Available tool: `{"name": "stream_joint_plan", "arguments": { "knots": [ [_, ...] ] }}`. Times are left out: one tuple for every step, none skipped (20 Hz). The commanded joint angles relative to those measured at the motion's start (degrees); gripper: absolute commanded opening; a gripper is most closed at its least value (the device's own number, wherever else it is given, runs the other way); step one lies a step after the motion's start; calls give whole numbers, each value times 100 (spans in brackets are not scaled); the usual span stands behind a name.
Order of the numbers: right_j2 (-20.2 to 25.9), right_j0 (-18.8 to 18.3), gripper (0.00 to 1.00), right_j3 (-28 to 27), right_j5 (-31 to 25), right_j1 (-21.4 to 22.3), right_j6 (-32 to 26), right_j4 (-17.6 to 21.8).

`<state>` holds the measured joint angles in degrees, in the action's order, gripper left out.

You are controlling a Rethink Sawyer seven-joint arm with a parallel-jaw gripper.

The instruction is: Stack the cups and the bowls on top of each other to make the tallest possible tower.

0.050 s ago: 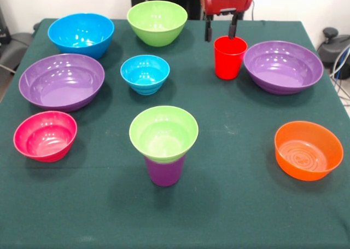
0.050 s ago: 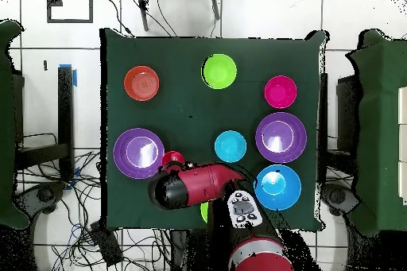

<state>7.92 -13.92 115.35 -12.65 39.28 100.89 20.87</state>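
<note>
The tower stands near the table's front: a small lime green bowl [image 1: 163, 133] sits in the mouth of the purple cup [image 1: 164, 172], seen from above as one green disc [image 2: 219, 71]. The red cup [image 1: 229, 57] stands upright at the back, next to the right purple bowl [image 1: 283, 67]. My gripper [image 1: 221, 29] hangs open just above and behind the red cup, one finger over its rim and the other off to its left. Nothing is between the fingers. In the overhead view the arm [image 2: 195, 187] hides the gripper and part of the red cup [image 2: 172, 159].
Loose bowls ring the table: large blue [image 1: 81, 34], large lime green [image 1: 157, 22], small blue [image 1: 145, 74], left purple [image 1: 61, 81], pink [image 1: 45, 135] and orange [image 1: 308, 150]. Bare green cloth [image 1: 235, 128] lies between the red cup and the tower.
</note>
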Motion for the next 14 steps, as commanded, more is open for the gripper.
{"name": "stream_joint_plan", "arguments": {
  "knots": [
    [245, 44, 100, -330, 352, -325, 633, 15],
    [225, 71, 100, -342, 366, -334, 655, 7],
    [211, 83, 100, -341, 390, -343, 668, 10],
    [198, 95, 100, -340, 415, -351, 681, 13],
    [193, 90, 100, -336, 430, -357, 677, 23],
    [200, 75, 100, -343, 434, -366, 663, 28],
    [204, 67, 100, -359, 425, -372, 643, 35],
    [209, 60, 100, -375, 417, -378, 622, 42],
    [215, 41, 100, -386, 398, -379, 597, 47],
    [220, 20, 100, -396, 394, -380, 570, 61],
    [227, 3, 100, -411, 388, -383, 546, 70],
    [238, -23, 100, -423, 385, -388, 521, 81],
    [257, -50, 100, -440, 378, -399, 496, 88],
    [279, -78, 100, -449, 369, -403, 471, 96]
  ]
}}
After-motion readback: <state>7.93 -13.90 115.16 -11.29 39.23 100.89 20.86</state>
